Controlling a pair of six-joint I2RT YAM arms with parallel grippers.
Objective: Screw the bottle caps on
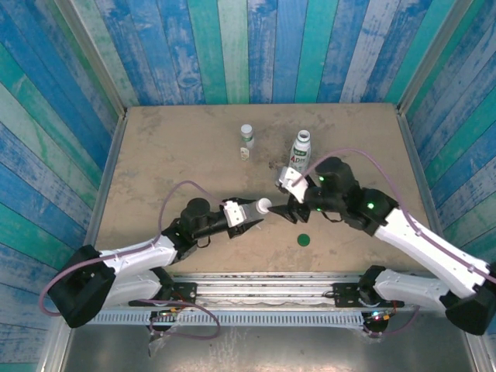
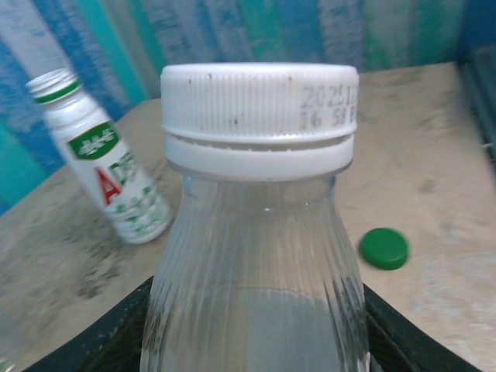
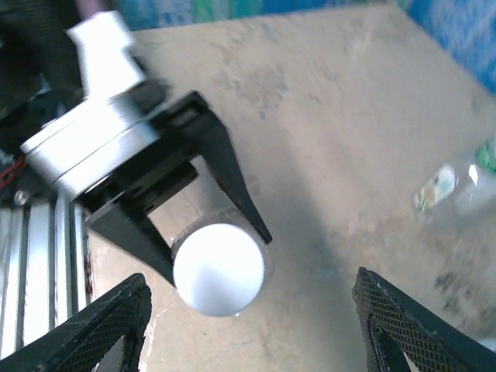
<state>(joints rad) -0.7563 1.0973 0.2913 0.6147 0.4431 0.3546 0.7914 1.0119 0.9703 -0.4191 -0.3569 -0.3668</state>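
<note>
Your left end effector (image 1: 242, 214) clamps the clear bottle (image 2: 256, 287), whose long axis points cap-first at your right end effector (image 3: 248, 318). Its fingers stand spread either side of the white cap (image 3: 219, 267), not touching. The green cap (image 1: 304, 239) lies on the worktop (image 1: 155, 170) just beside the right arm, and the uncapped white bottle (image 1: 300, 151) stands beyond.
</note>
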